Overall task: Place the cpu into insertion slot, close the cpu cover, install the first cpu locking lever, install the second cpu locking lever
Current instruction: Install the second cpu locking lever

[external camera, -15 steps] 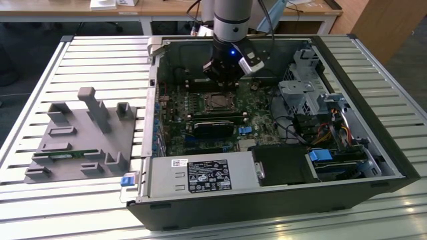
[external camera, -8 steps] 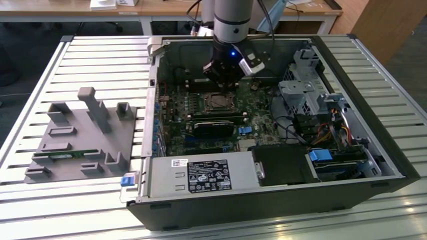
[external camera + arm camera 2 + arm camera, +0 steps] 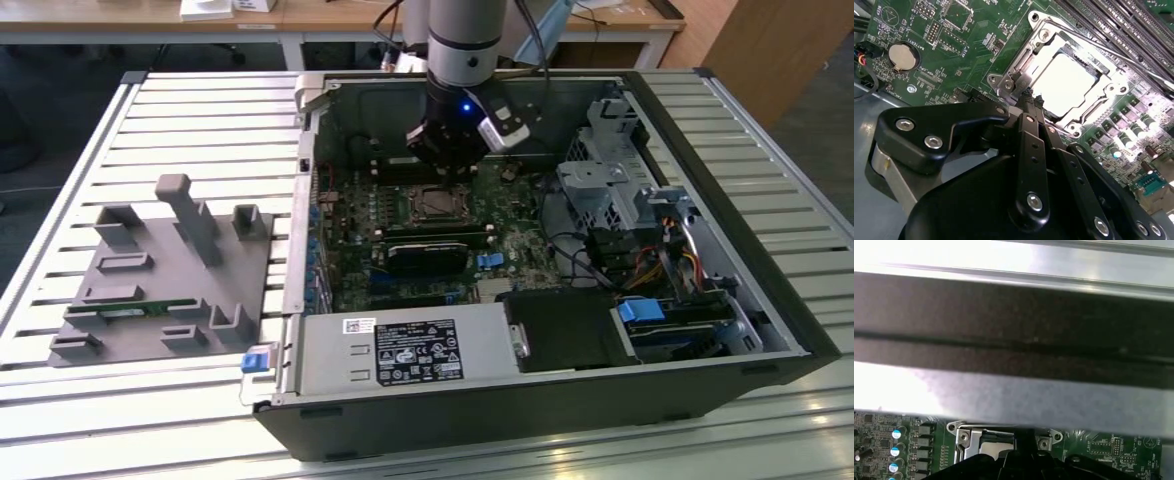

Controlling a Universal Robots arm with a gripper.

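Note:
The cpu (image 3: 1066,82) lies flat in the insertion slot (image 3: 1026,52), its metal top glaring bright. The silvery cpu cover (image 3: 1110,89) lies down over it, framing the chip. A thin metal lever rod (image 3: 1094,44) runs along one side of the socket. My gripper (image 3: 1032,97) is shut, and its black fingertips meet right at the cover's edge, with nothing visible between them. In the exterior view the gripper (image 3: 447,172) hangs inside the open computer case, just behind the socket (image 3: 434,205). The first wrist view shows the gripper (image 3: 1026,439) against the socket frame (image 3: 966,436).
A coin battery (image 3: 903,56) and long memory slots (image 3: 1114,15) flank the socket. The case holds a black card (image 3: 434,250), a power supply (image 3: 400,350) and a drive cage (image 3: 607,190). A grey fixture (image 3: 167,275) stands on the slatted table at the exterior view's left.

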